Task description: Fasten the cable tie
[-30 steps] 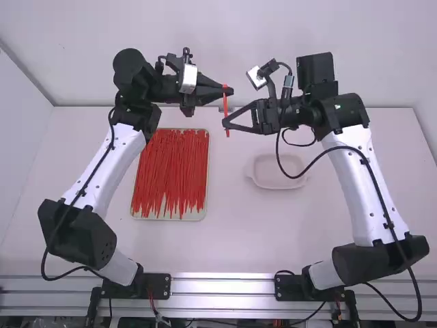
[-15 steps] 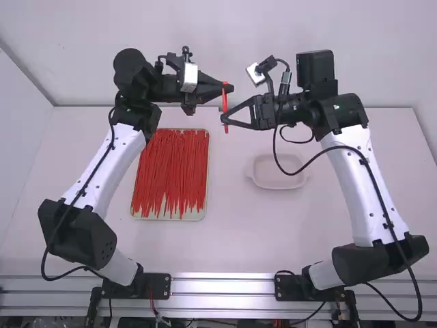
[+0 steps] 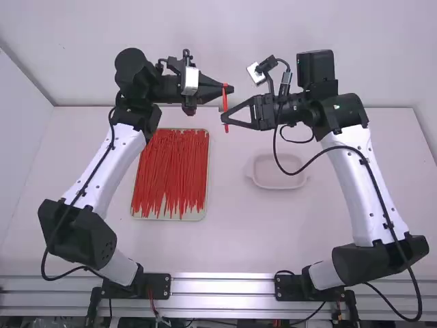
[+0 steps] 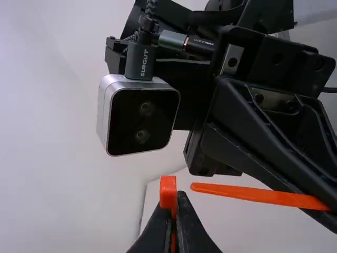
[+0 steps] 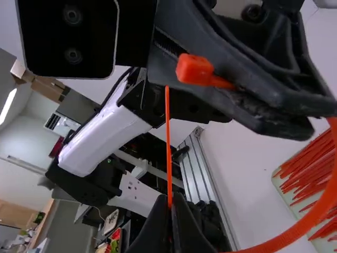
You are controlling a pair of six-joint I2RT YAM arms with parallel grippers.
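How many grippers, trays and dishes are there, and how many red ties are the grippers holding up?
Grippers: 2, the left gripper and the right gripper
Held cable tie: 1
Tray: 1
White dish: 1
Total: 5
The loose ties piled on the tray are too many to count.

**Materials and surface finish, work area**
The tie [image 4: 168, 190] is smooth orange-red plastic with a slight sheen, as are the spare ties [image 3: 171, 171] in the pale matt tray [image 3: 167, 218]. The left gripper [image 3: 229, 89] and right gripper [image 3: 223, 121] are matt black plastic, and the left one's pad edge is rough. The links [image 3: 102, 171] are glossy white shells and the joints [image 3: 75, 232] matt black. The dish [image 3: 254, 180], at 3 o'clock of the tray, is smooth and white with a faint gloss. The table [image 3: 273, 232] is matt white. The rail [image 3: 218, 280], at 6 o'clock, is bare brushed metal.
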